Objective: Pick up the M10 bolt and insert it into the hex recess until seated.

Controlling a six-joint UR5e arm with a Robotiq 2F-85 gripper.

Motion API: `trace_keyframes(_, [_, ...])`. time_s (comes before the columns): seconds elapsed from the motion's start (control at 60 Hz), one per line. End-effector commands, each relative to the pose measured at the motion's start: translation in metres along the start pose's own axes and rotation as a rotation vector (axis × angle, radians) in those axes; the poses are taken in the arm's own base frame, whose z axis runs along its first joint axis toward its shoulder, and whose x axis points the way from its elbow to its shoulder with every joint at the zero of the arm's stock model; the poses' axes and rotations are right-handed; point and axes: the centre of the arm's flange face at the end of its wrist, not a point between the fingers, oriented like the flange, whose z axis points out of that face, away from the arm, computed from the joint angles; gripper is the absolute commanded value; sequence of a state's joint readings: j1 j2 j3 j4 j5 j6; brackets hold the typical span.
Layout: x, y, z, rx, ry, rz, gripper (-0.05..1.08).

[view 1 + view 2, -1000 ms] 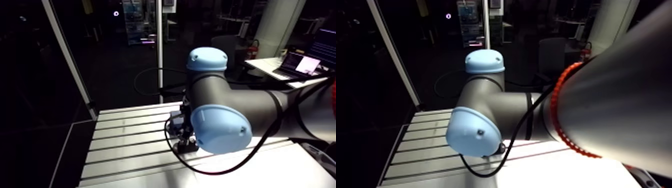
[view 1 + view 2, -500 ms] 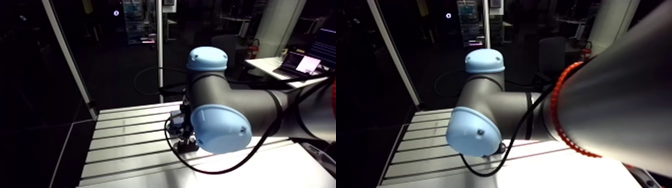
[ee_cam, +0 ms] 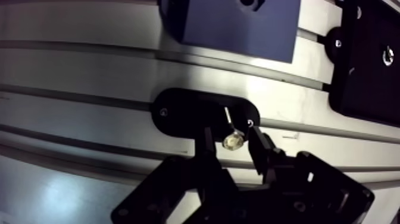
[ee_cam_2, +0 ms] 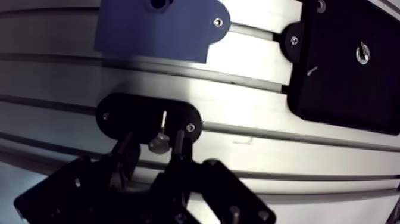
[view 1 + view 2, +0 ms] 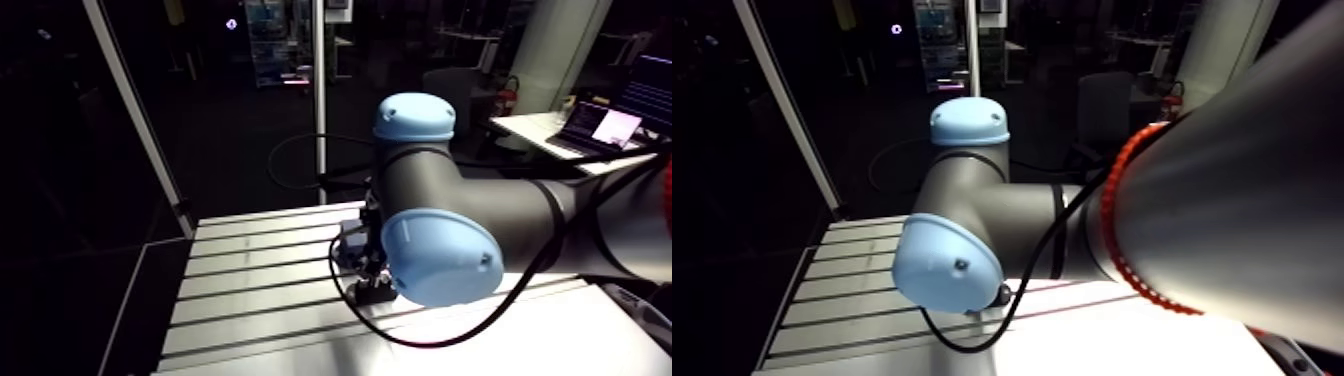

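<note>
Only the wrist view shows the M10 bolt [image 3: 233,140]: its bright head faces the camera and its thin shank runs away toward a black oval fixture [image 3: 178,113] fastened on the slotted bench [image 3: 89,71]. The bolt stands at the middle of the tool [image 3: 232,146], over the near edge of that fixture. The tool's tips are dark against the dark fixture, so whether the tool is clenched on the bolt or merely flanking it cannot be told, nor whether the shank's far end touches the fixture. Ahead of the fixture lies a blue block [image 4: 155,27], cut off by the frame; a dark opening at its cut edge is too partial to give a shape. Beside it, well apart from the bolt, a black plate [image 4: 351,65] is also cut off, with a small bright ring on its face. The arm view shows none of these parts clearly. In its left eye the tool [image 5: 372,290] is a small dark shape low over the bench [image 5: 250,290], half hidden behind a light-blue joint cap [image 5: 440,258]. In its right eye the arm [image 5: 1232,210] covers most of it.
</note>
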State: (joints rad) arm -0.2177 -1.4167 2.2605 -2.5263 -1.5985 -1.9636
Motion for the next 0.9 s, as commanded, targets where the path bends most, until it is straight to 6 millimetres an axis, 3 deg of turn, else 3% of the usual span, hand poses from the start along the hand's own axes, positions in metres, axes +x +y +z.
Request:
trace_keyframes(0.017, [0.0007,0.0004,0.0001,-0.001,0.002,-0.001,0.57])
trace_keyframes(0.9, [0.0002,0.0003,-0.0002,-0.002,0.002,-0.001,0.64])
